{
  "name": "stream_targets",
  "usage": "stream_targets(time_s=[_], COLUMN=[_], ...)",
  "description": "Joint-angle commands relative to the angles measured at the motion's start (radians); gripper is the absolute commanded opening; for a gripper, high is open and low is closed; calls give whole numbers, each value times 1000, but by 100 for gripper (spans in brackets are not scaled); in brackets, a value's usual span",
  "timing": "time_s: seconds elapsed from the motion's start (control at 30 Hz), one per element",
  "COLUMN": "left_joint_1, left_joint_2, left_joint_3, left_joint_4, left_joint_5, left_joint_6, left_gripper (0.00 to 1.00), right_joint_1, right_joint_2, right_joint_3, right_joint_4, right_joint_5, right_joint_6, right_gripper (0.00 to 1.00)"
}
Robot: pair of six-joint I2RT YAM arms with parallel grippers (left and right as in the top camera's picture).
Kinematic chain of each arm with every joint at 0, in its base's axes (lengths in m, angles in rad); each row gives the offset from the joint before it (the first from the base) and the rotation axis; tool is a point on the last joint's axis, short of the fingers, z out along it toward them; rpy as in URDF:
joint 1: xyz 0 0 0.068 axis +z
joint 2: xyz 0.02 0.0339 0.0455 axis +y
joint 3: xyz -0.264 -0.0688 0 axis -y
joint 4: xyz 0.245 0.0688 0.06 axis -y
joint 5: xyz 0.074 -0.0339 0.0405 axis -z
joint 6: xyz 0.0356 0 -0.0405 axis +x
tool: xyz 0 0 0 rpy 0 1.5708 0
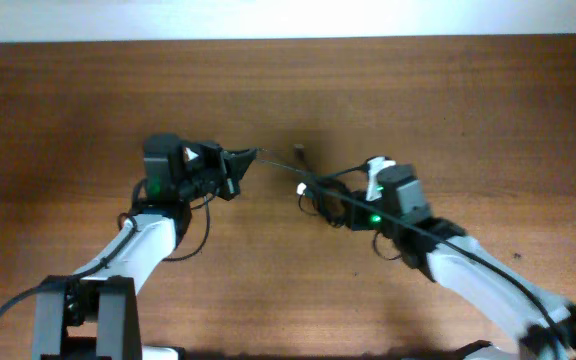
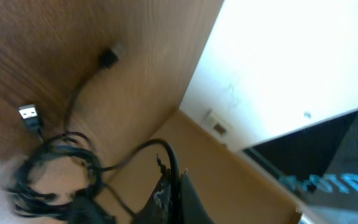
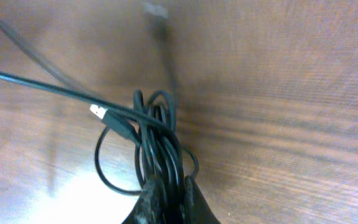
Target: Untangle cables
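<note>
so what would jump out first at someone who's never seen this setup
The black cable tangle bunched in the right gripper, midway across the wooden table, with a silver USB plug poking out. One strand runs from it to the left gripper, and a second plug lies loose nearby.

Brown wood-grain table [image 1: 448,90], tan floor [image 2: 229,180] beyond its edge, bright white wall [image 2: 291,62].

black cables [image 3: 160,143], brown wood-grain table [image 1: 468,100]
</note>
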Motion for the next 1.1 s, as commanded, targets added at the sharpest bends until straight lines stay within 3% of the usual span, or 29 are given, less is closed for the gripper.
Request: stream_targets(time_s=[0.0,0.07,0.1,0.13,0.17,0.2,0.23,0.27,0.3,0.37,0.4,0.43,0.47,0.5,0.53,0.57,0.6,0.63,0.67,0.73,0.8,0.83,0.9,0.97,1.0,1.07], left_joint_1=[140,158,158,158,158,158,158,158,156,153,153,153,153,153,153,153,153,150,121,-38,-149,-222,-298,-330,-332,-332], left_joint_2=[-23,-56,-72,-92,-98,-104,-111,-112,-131,-197,-196,-196,-196,-196,-196,-196,-196,-196,-196,-196,-196,-196,-196,-196,-196,-196], left_joint_3=[10,10,10,10,10,10,10,10,10,10,10,10,10,10,10,10,10,10,10,10,10,10,9,9,9,9], left_joint_4=[209,617,742,768,766,784,877,972,941,703,697,629,520,329,55,-250,-500,-574,-600,-583,-537,-543,-579,-633,-639,-583], left_joint_5=[226,274,253,245,249,254,253,251,219,215,209,202,200,167,40,-196,-305,-253,-120,-84,-122,-232,-314,-290,-248,-272], left_joint_6=[44,-136,-121,2,145,192,119,-223,-223,-167,1,341,556,766,914,936,811,748,742,741,742,799,852,830,831,813], left_gripper=[0,0,0,0,0,0,0,0,0,0,0,13,34,72,92,99,99,99,99,99,99,99,99,72,70,89], right_joint_1=[-146,-142,-140,-140,-140,-140,-140,-140,-140,-140,-140,-140,-140,-140,-140,-140,-140,-140,-140,-140,-140,-140,-140,-140,-140,-111], right_joint_2=[-102,-113,-114,-114,-114,-112,-109,-97,-91,-91,-91,-91,-91,-91,-91,-91,-91,-91,-91,-92,-91,-91,-91,-91,-91,-91], right_joint_3=[-18,-18,-18,-18,-18,-18,-18,-18,-18,-18,-18,-18,-18,-18,-18,-18,-18,-18,-18,-13,39,137,266,304,304,304], right_joint_4=[-144,-158,-144,-116,-99,-119,-152,-166,-161,-162,-172,-191,-203,-218,-232,-240,-243,-242,-241,-224,-301,-422,-558,-594,-597,-596], right_joint_5=[56,-4,-133,-256,-270,-179,-56,45,77,114,114,105,102,102,102,102,85,63,16,-134,-165,-192,-194,-193,-194,-234], right_joint_6=[-39,-39,-76,-117,-122,-121,-80,8,35,33,33,33,33,33,33,33,33,33,33,-1,97,108,108,108,108,31], right_gripper=[4,4,4,4,4,4,4,4,4,4,4,4,4,4,4,4,4,4,4,4,4,4,4,4,4,4])
